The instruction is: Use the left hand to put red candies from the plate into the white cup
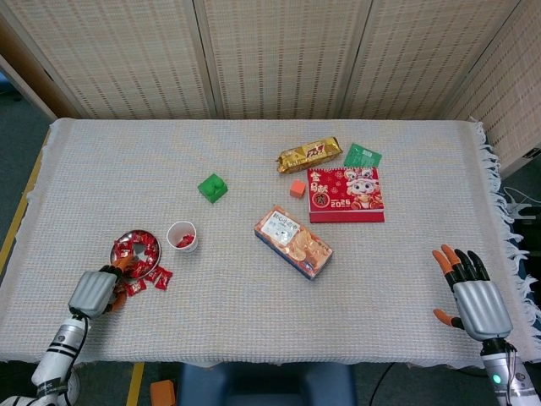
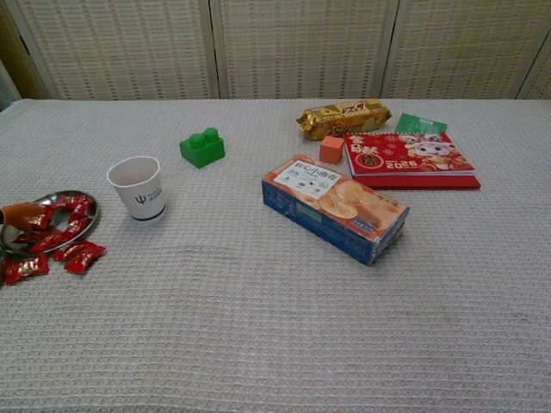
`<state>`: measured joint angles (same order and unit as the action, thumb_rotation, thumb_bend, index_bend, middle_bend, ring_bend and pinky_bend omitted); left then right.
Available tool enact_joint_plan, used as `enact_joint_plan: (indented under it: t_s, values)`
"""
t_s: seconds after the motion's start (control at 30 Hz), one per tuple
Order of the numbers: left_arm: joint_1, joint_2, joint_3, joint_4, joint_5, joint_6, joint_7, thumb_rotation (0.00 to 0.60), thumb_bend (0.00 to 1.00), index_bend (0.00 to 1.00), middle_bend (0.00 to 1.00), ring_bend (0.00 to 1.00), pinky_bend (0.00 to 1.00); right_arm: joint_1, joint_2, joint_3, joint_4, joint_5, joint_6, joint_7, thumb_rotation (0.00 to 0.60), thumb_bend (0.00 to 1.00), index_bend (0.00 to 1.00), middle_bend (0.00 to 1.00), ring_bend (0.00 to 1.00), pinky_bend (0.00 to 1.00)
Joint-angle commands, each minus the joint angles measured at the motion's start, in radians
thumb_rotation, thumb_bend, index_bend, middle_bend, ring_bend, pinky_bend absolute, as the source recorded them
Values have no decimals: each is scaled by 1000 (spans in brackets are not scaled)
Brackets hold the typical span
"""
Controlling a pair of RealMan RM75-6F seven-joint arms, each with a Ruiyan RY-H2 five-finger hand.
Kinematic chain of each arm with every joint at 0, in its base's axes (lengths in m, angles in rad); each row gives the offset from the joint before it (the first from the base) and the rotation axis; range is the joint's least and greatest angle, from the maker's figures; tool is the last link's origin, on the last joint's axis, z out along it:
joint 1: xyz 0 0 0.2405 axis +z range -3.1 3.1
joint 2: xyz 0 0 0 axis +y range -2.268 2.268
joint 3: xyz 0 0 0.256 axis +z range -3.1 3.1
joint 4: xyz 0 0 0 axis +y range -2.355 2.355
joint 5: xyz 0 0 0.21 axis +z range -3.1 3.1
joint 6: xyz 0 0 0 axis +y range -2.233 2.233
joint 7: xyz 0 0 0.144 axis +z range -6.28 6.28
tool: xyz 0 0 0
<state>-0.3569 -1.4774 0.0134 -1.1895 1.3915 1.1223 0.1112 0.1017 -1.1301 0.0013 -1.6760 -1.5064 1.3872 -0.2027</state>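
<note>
The left hand (image 1: 95,292), its grasp unclear, reaches into the plate (image 1: 149,238) of glossy red-wrapped candies (image 1: 135,250).

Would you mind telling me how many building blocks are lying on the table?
2: a green block behind the white cup, and a small orange block beside the red calendar.
</note>
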Motion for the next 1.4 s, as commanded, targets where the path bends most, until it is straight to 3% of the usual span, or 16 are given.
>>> enact_joint_plan:
  t_s: [0.03,0.37,0.67,0.9,1.4]
  values:
    - [-7,-4,-5,-6,3,-6,6,600,366,0,146,287,951,0,0,0,0,1,0,0,600,23,0,0,0,0]
    - [-41,-20,-27,-26,4,-34,29,600,373,0,148,283,951,0,-1,2,0,5,-3,-5,600,23,0,0,0,0]
    - [35,39,7,-68,26,73,41,600,373,23,150,272,951,-1,2,1,0,1,1,2,600,23,0,0,0,0]
    - [86,36,16,0,-7,90,29,600,372,95,158,261,949,1,-1,-3,-2,-5,-3,-4,600,23,0,0,0,0]
    - [77,-65,-8,113,3,87,76,600,372,200,235,299,947,-1,2,-4,-3,-6,-1,-4,600,23,0,0,0,0]
